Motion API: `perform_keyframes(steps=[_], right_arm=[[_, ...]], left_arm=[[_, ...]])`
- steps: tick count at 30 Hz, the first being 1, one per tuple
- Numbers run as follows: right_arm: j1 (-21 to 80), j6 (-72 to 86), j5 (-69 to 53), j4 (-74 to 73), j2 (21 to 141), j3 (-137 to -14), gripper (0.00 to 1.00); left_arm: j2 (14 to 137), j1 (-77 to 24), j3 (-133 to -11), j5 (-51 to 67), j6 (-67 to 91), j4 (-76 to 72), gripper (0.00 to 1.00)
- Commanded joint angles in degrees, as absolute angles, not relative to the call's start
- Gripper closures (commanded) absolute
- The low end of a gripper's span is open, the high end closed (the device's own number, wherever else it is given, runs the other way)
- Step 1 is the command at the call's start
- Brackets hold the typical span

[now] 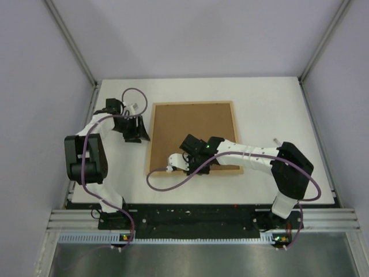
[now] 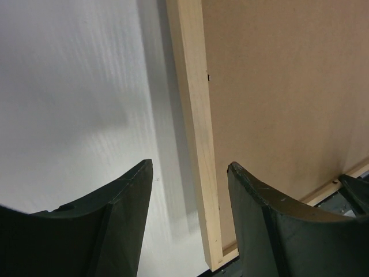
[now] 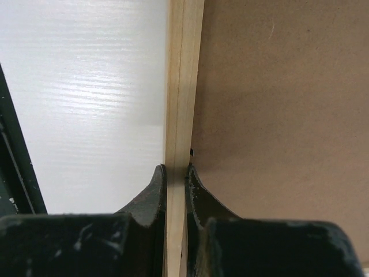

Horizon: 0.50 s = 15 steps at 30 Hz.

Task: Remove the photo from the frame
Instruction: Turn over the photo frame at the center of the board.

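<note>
Overhead, the frame point(image 1: 192, 104) lies flat in the middle of the white surface point(image 1: 259, 115) with its brown backing board point(image 1: 193, 130) facing up. The left hand point(image 1: 138, 137) sits at the frame's 9 o'clock rail, near its middle. The right hand point(image 1: 193, 164) reaches in from 3 o'clock and sits on the 6 o'clock rail, at about its middle. Next, the left wrist camera shows the left hand point(image 2: 190, 166) parted about halfway and holding nothing. One finger hangs over the bare surface point(image 2: 69, 86) and the other over the backing board point(image 2: 288, 86). The pale wooden rail of the frame point(image 2: 193, 86) runs between them from 12 to 6 o'clock and ends in a corner at the bottom; I cannot tell whether either finger touches it. Last, the right wrist camera shows the right hand point(image 3: 174, 168) clamped tight on the rail of the frame point(image 3: 183, 69), one finger pressed to each side. The surface point(image 3: 92, 86) lies at 9 o'clock and the backing board point(image 3: 277, 115) at 3 o'clock.
</note>
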<state>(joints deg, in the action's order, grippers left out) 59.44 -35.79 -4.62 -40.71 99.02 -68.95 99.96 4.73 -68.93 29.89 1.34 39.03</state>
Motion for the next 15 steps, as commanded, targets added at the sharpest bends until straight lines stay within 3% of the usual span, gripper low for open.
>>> perform_keyframes(steps=[1,9,15], right_arm=[[58.5,-36.9,-4.8,-42.8,93.9,-75.1,1.00],[56.9,-36.2,-4.5,-46.0,92.0,-80.4,1.00],[56.0,-35.1,-5.4,-48.4,91.6,-85.3,1.00]], left_arm=[[101.6,4.7,-68.3,37.5,1.0,37.2,0.39],[103.4,4.7,-69.2,38.3,1.8,36.7,0.39],[105.9,4.7,-69.2,46.0,5.4,33.8,0.39]])
